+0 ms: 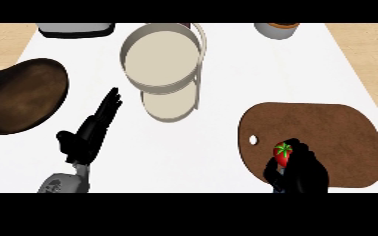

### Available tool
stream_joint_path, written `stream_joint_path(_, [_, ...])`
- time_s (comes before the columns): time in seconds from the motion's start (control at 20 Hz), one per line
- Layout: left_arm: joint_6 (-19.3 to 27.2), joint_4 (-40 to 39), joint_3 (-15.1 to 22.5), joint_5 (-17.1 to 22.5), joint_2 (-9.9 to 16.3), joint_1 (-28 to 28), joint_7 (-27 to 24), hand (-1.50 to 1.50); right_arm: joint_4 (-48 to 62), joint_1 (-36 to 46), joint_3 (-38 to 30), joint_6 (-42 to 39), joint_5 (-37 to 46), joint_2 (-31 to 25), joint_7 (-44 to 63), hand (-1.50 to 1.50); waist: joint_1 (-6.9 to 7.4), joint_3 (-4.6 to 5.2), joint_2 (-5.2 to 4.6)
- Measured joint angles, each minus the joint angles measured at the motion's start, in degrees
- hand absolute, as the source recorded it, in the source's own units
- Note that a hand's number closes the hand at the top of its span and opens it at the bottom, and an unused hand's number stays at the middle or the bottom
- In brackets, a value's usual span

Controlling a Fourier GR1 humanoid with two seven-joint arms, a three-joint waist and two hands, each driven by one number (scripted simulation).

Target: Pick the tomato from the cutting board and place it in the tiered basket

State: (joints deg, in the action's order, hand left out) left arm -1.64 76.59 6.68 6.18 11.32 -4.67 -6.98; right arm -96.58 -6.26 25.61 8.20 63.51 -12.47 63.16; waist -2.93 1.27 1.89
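Our right hand (299, 172) curls round the tomato (283, 151) on the cutting board (317, 130); our left hand (92, 130) rests with straight fingers, well apart from the tiered basket (162, 60).

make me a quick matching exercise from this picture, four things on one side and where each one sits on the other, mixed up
Things:
1. tomato
2. tiered basket
3. dark oval bowl
4. left hand

Places:
a. at the view's left edge
b. top centre of the counter
c. on the brown cutting board, with the right hand curled round it
d. lower left, open, fingers straight, holding nothing

Pairs: 1-c, 2-b, 3-a, 4-d
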Motion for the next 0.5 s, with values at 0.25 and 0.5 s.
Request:
stream_joint_path(0.25, [0.40,1.10,0.13,-0.23,-0.07,0.38,0.76,0.00,-12.81,-7.73,6.05,2.57,10.40,6.42,1.06,1.50,-0.21,-0.79,-0.43])
stream_joint_path(0.5, [-0.02,1.28,0.22,-0.19,-0.16,-0.15,1.02,0.00,-24.52,-9.08,13.39,4.11,22.28,10.38,1.48,1.50,0.64,-1.00,-0.90])
